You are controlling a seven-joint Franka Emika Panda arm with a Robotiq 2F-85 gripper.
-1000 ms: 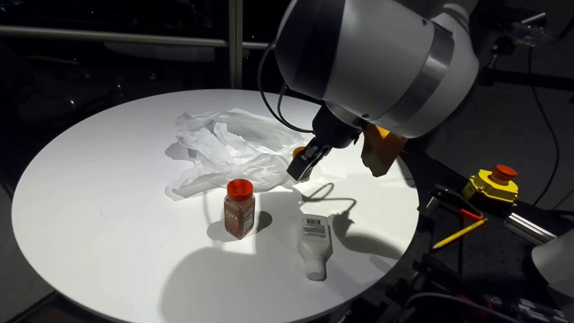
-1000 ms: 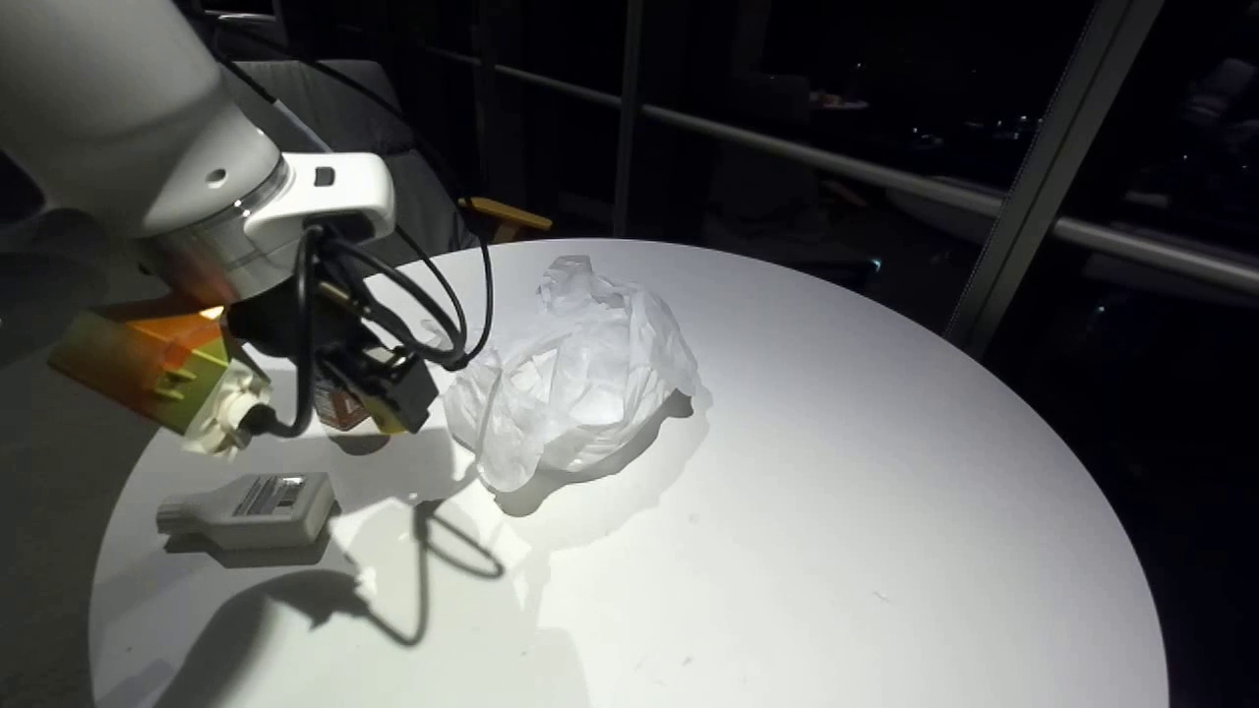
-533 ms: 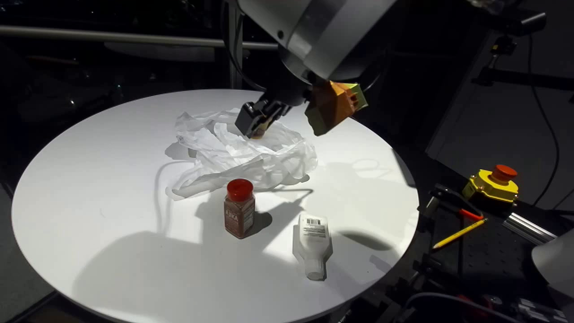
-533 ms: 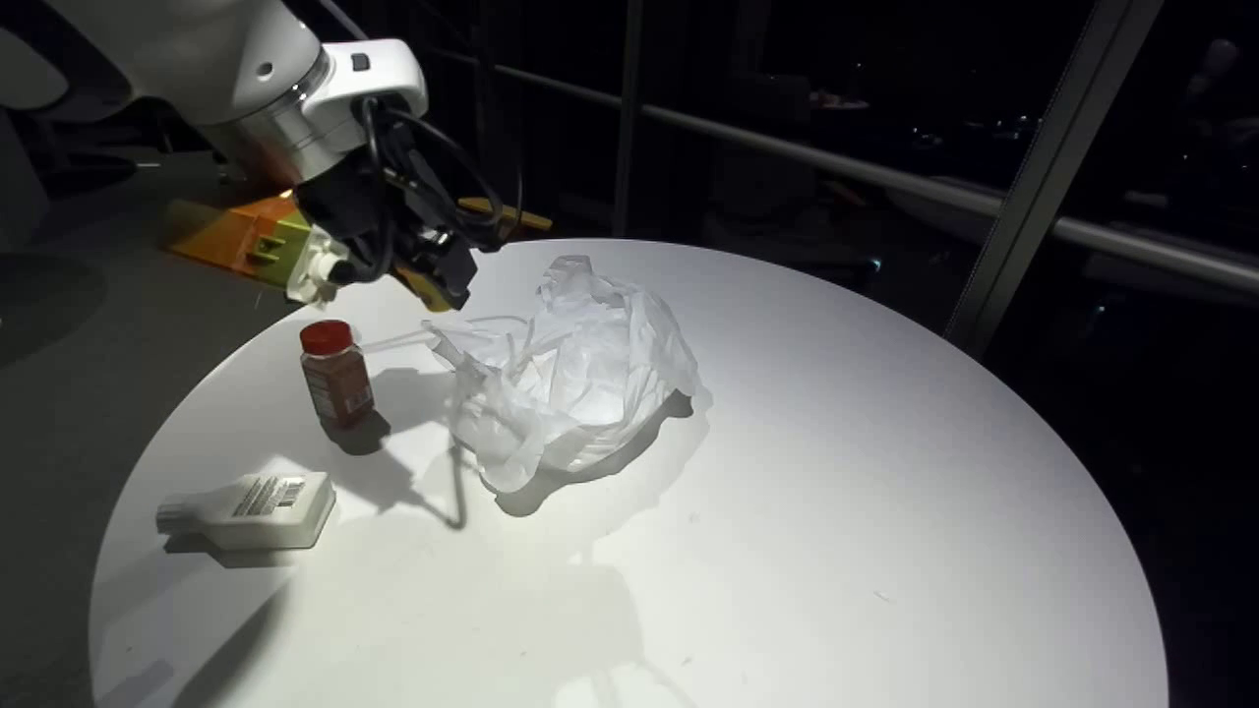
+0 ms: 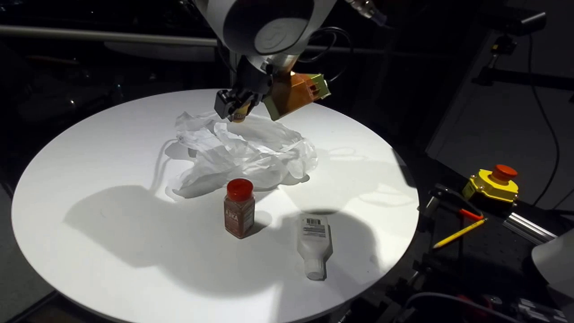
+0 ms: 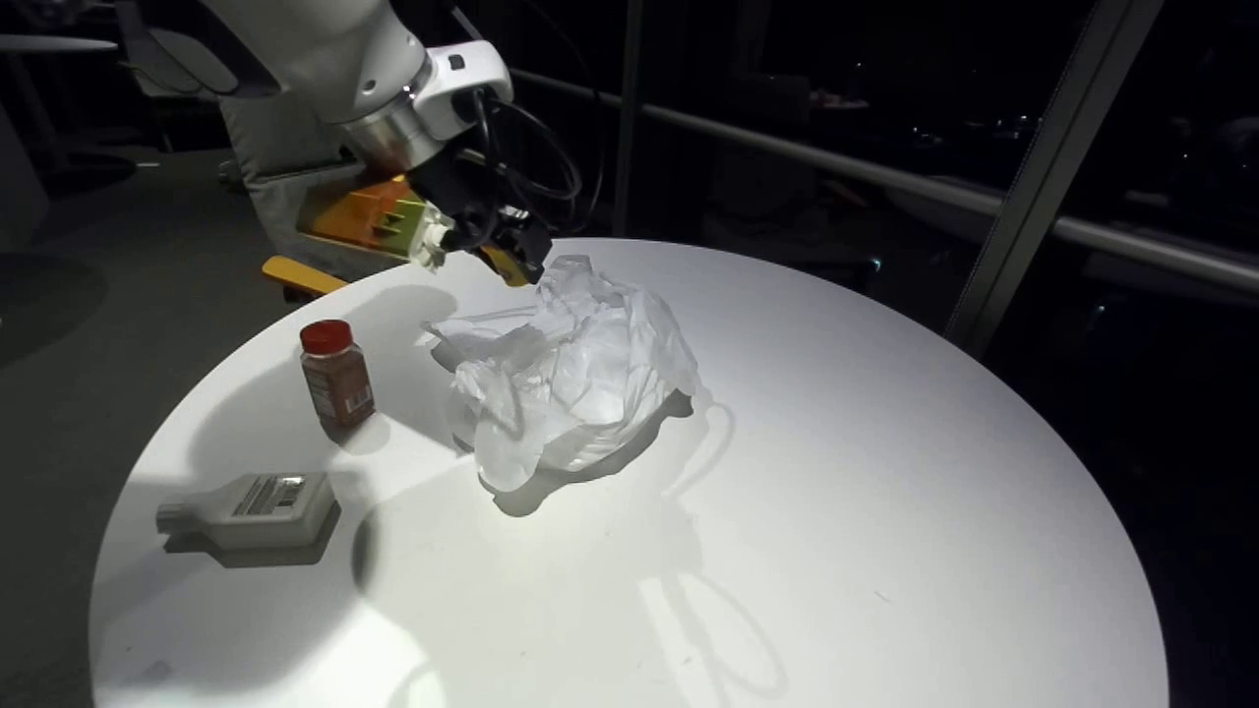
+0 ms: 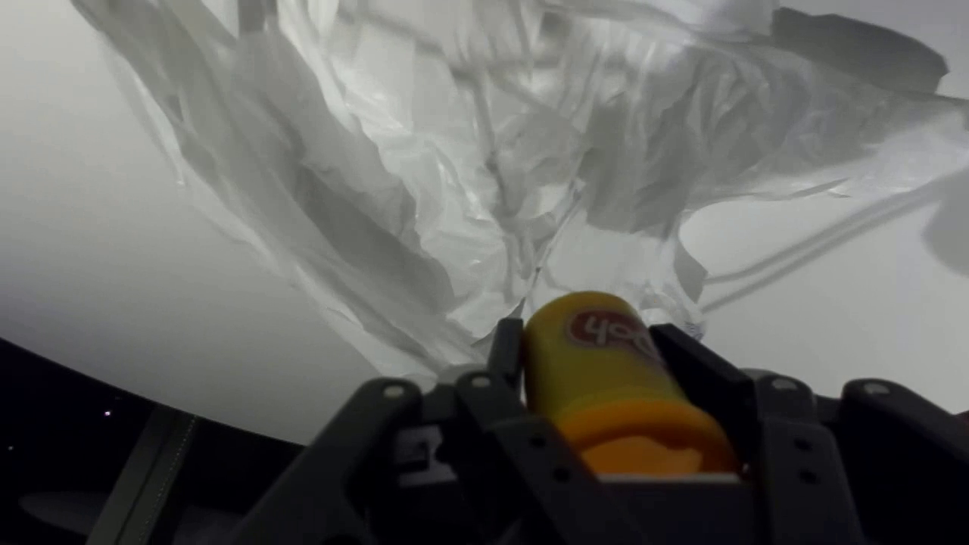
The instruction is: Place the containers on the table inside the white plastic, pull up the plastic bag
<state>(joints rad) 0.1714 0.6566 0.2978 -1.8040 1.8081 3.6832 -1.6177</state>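
Observation:
My gripper point(image 7: 587, 337) is shut on a small yellow container point(image 7: 598, 378) with an orange lid, which lies tilted between the fingers. In both exterior views the gripper point(image 5: 231, 107) point(image 6: 523, 258) holds the container point(image 5: 241, 114) point(image 6: 507, 267) above the far edge of the crumpled white plastic bag point(image 5: 244, 154) point(image 6: 590, 379). The bag lies on the table with its mouth partly open; it fills the upper part of the wrist view point(image 7: 439, 174). A red-capped spice jar point(image 5: 239, 213) point(image 6: 337, 382) stands upright. A white bottle point(image 5: 314, 235) point(image 6: 266, 511) lies on its side.
The round white table point(image 5: 89, 157) has its edge close beyond the bag. The jar stands close beside the bag. A yellow box with a red button point(image 5: 493, 184) and a pencil point(image 5: 459, 233) are off the table. An orange-and-yellow part point(image 6: 369, 218) sticks out from the wrist.
My gripper has risen from beside the bag and carried the yellow container to above the bag's far side. The jar, the bottle and the bag have stayed in place.

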